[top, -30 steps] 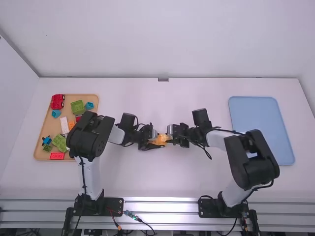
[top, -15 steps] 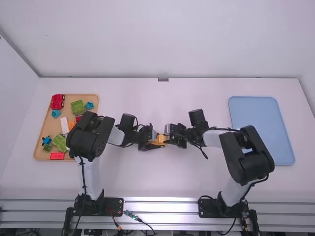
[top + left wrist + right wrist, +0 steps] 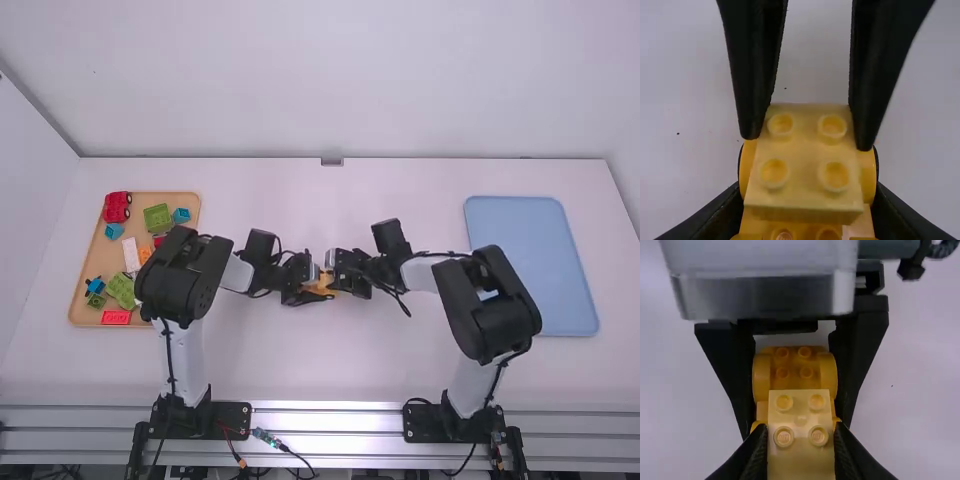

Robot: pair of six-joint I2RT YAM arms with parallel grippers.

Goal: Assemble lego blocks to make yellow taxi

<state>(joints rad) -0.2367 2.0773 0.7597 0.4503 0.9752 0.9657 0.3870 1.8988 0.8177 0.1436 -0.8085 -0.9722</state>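
Since the earlier frame, your right gripper has eased leftward, closer to your left gripper, which has kept its place. You have the right clenched on the pale yellow block, its 4 studs showing, and the left grasping the orange-yellow base. You can see the block over part of the base, between the tan tray and the blue mat; you can't tell whether it's seated.

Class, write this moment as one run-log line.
left end effector: shut on yellow base | right end effector: shut on pale yellow brick | brick over base | seating: cannot tell
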